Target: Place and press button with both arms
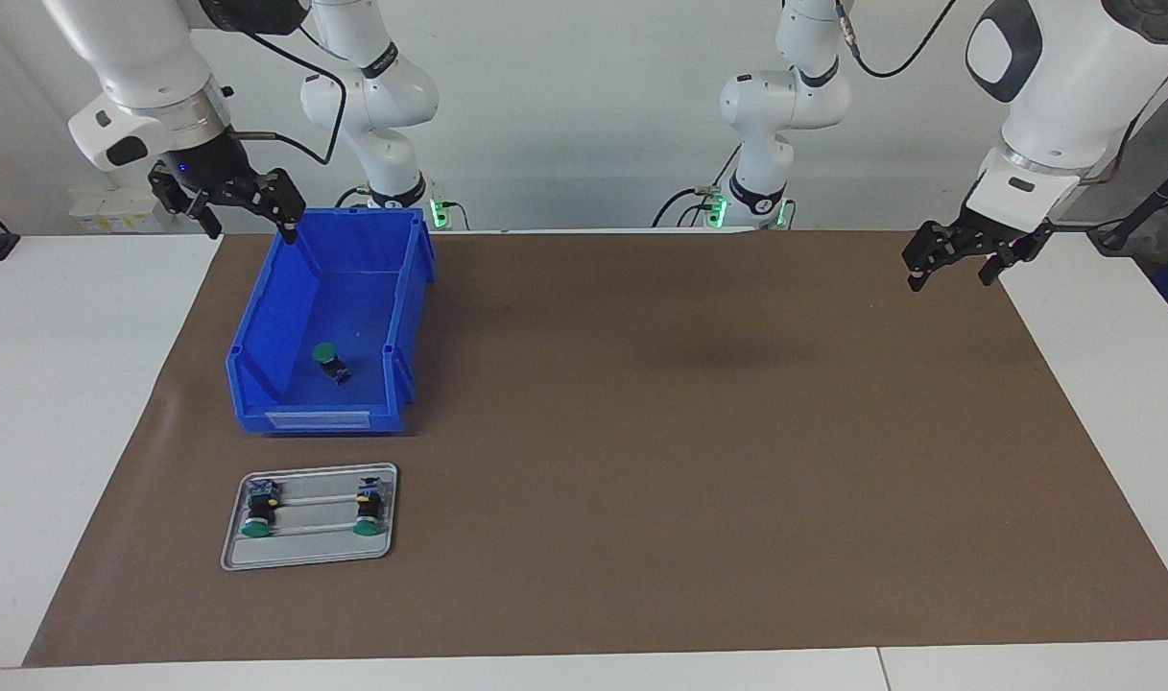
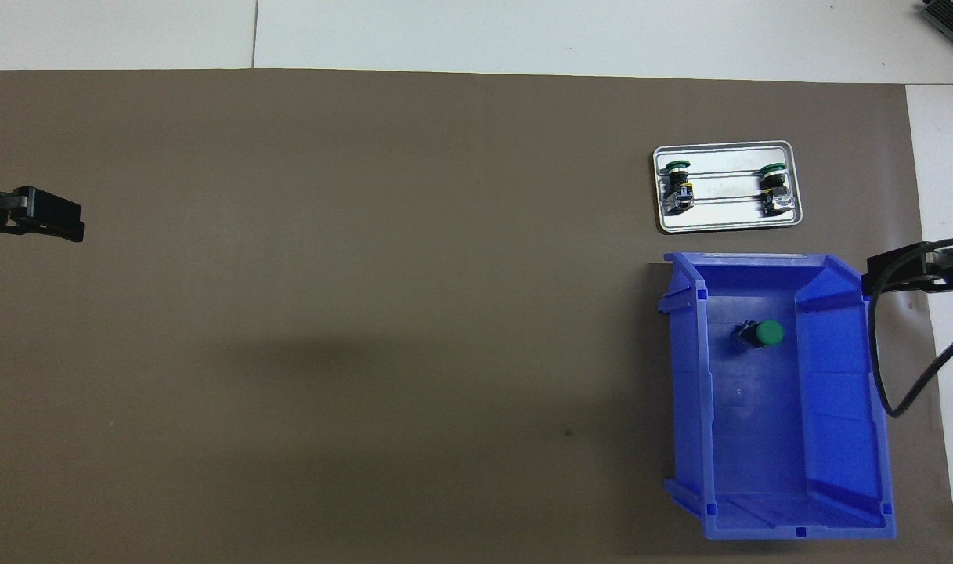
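The button (image 1: 330, 362) stands upright on the floor of the blue bin (image 1: 257, 317), green cap up, toward the right arm's end of the mat (image 1: 689, 432). The right gripper (image 1: 228, 197) hangs above the bin's end farther from the robots, fingers apart, well clear of the button. The left gripper (image 1: 958, 257) hovers open over the mat's other end. A tray (image 1: 307, 557) just beside the bin, farther from the robots, holds two more buttons (image 1: 258, 509)
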`<action>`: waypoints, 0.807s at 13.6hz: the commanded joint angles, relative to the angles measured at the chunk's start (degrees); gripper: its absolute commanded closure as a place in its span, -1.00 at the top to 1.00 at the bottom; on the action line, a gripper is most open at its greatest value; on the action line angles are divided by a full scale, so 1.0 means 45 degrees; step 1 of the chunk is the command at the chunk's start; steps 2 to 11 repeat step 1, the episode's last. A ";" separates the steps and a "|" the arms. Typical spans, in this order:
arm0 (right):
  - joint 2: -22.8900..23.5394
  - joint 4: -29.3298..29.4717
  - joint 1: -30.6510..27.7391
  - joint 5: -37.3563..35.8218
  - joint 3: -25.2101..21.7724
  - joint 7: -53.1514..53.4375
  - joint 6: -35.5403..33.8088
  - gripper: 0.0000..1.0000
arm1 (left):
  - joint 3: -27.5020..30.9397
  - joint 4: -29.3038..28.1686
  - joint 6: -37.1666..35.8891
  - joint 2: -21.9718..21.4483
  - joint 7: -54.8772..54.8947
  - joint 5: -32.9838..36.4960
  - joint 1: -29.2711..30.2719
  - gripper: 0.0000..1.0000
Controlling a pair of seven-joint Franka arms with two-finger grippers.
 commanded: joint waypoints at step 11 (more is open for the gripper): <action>0.0044 0.0190 -0.0160 -0.0066 0.0187 -0.0053 -0.0196 1.00 | -0.0029 -0.0440 0.0206 -0.0360 -0.0123 0.0214 0.0027 1.00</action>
